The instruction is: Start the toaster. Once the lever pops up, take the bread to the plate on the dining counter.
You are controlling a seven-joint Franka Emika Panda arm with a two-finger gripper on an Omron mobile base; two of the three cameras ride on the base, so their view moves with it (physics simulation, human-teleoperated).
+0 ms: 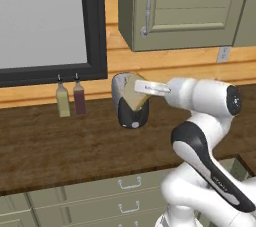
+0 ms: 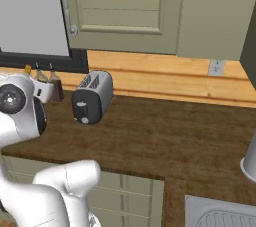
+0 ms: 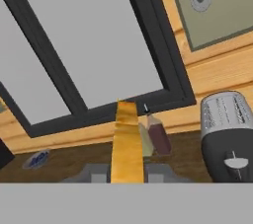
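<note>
My gripper [image 3: 127, 171] is shut on the bread [image 3: 126, 141]. The slice faces the hand view edge-on, as a golden-tan strip rising between the two fingertips. In the left base view the bread [image 1: 133, 96] hangs in the gripper [image 1: 144, 89] in front of the toaster [image 1: 131, 108], above the wooden worktop. The silver toaster [image 2: 92, 96] stands near the back wall with its black end panel facing out, and both its slots look empty. In the hand view the toaster [image 3: 227, 134] sits low on the right. The plate and the dining counter are out of view.
Two small bottles [image 1: 70, 100] stand on the worktop by the dark-framed window [image 1: 95, 26], left of the toaster. An olive wall cabinet [image 1: 185, 6] hangs above. At the right lie a sink [image 2: 220, 216] and a grey vessel [image 2: 250, 163]. Drawers [image 1: 125, 191] line the worktop front.
</note>
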